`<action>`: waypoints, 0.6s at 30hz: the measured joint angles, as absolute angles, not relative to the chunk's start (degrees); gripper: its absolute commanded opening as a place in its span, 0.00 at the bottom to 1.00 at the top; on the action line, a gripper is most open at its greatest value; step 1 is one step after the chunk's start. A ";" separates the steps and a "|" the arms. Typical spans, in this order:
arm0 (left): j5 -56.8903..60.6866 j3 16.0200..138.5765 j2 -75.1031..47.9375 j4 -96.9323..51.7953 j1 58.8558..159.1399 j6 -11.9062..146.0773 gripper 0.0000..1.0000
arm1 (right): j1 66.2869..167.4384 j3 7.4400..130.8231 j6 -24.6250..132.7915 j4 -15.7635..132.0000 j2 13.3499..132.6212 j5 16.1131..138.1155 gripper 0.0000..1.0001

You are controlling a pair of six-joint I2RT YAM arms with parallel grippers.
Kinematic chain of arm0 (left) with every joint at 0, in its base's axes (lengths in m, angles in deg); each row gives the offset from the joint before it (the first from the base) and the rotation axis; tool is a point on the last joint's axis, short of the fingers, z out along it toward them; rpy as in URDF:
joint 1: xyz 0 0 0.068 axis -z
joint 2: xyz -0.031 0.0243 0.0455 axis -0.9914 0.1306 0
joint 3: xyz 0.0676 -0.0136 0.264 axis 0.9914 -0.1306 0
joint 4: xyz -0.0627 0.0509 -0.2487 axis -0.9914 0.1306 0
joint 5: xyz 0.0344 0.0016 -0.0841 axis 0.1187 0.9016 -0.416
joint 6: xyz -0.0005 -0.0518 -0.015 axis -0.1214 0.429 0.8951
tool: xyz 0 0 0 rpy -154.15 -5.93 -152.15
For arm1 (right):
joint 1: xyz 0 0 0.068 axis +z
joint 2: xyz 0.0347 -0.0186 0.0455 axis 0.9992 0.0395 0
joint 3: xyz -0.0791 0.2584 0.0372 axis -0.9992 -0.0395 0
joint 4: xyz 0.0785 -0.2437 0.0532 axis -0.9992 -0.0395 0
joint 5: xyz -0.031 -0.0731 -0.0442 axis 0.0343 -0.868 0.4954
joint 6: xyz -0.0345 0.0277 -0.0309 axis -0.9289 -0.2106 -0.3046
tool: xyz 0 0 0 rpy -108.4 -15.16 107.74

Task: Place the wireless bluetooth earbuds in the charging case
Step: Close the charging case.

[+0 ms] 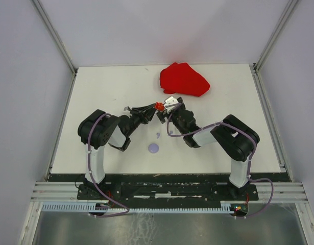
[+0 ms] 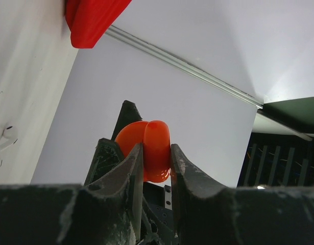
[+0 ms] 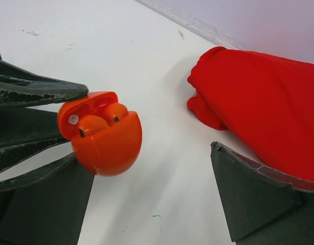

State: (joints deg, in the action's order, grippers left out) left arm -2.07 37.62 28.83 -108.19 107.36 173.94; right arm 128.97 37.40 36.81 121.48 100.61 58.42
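Orange charging case (image 3: 108, 148) was held clamped in the left gripper (image 2: 157, 168) above the white table (image 1: 111, 92), lid (image 3: 70, 109) was hinged open, two orange earbuds (image 3: 95, 125) were seated inside, right gripper (image 3: 151, 201) was spread wide beside the case, red cloth (image 1: 184, 79) was seen beyond.

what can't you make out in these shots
top view: red case too small to show its contents, crowded by left gripper and right gripper
left wrist: case's inside hidden by its own shell and the fingers
top view: lilac speck too small to identify
anything under the red cloth: covered
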 measured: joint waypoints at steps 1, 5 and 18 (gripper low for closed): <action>-2.07 37.44 28.83 -108.19 107.36 173.94 0.03 | 129.01 37.40 36.59 121.59 100.61 58.05 0.99; -2.14 36.22 28.83 -108.21 107.38 173.98 0.03 | 128.86 37.29 35.39 122.52 100.61 55.74 0.99; -5.13 36.66 29.84 -108.19 105.09 173.48 0.03 | 128.60 32.11 37.25 113.10 91.23 47.93 0.99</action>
State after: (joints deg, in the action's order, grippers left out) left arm -5.13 36.66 29.84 -108.19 105.09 173.48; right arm 128.60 32.11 37.25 113.10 91.23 47.93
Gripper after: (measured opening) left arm 0.305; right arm 0.991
